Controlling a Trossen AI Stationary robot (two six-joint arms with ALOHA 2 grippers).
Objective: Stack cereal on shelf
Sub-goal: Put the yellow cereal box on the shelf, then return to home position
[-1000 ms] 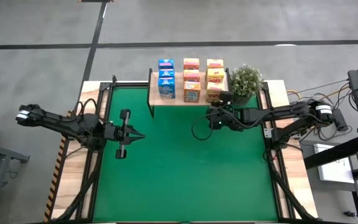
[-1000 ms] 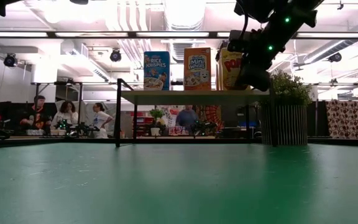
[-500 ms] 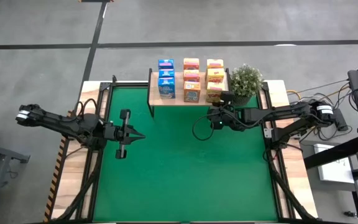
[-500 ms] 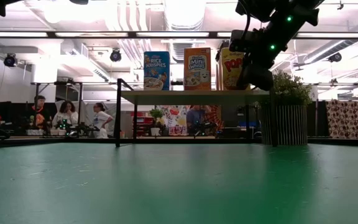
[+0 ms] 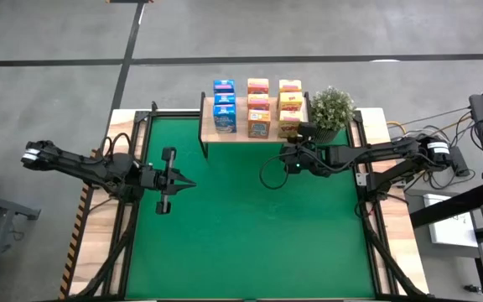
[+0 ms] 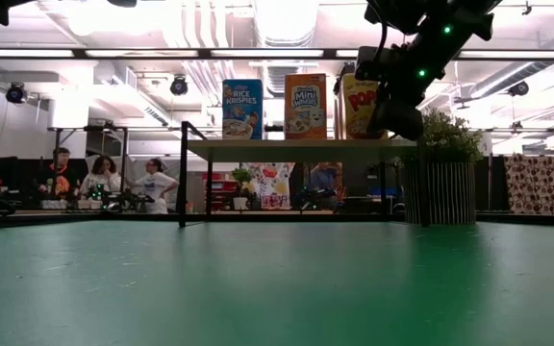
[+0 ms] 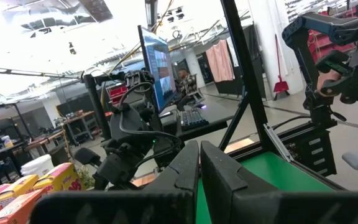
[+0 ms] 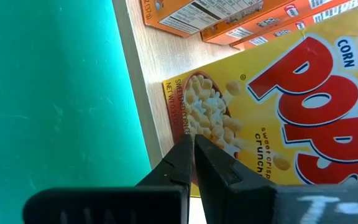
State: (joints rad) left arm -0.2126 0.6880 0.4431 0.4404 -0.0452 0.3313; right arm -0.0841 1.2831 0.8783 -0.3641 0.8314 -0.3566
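The cereal boxes stand on the shelf (image 5: 210,134) in three rows: blue (image 5: 224,107), orange-red (image 5: 258,107) and yellow (image 5: 289,105). In the low view the front blue (image 6: 242,109), orange-red (image 6: 305,106) and yellow (image 6: 356,106) boxes stand upright on the wood board (image 6: 296,149). My right gripper (image 5: 298,134) (image 6: 392,113) is shut and raised at the shelf's near right corner. In its wrist view the shut fingers (image 8: 194,146) point at the front yellow box (image 8: 278,106). My left gripper (image 5: 189,183) (image 7: 199,163) is shut, above the mat's left part. My right gripper's shut fingertips (image 8: 185,149) point from the table's near side at the lower corner (image 8: 182,99) of the front yellow box, by the board's near edge (image 8: 138,81). Whether they touch the box, I cannot tell.
A green potted plant (image 5: 332,107) (image 6: 445,178) stands just right of the shelf, close to my right arm. The green mat (image 5: 250,226) spreads in front of the shelf. People sit and stand in the room beyond the table's far edge.
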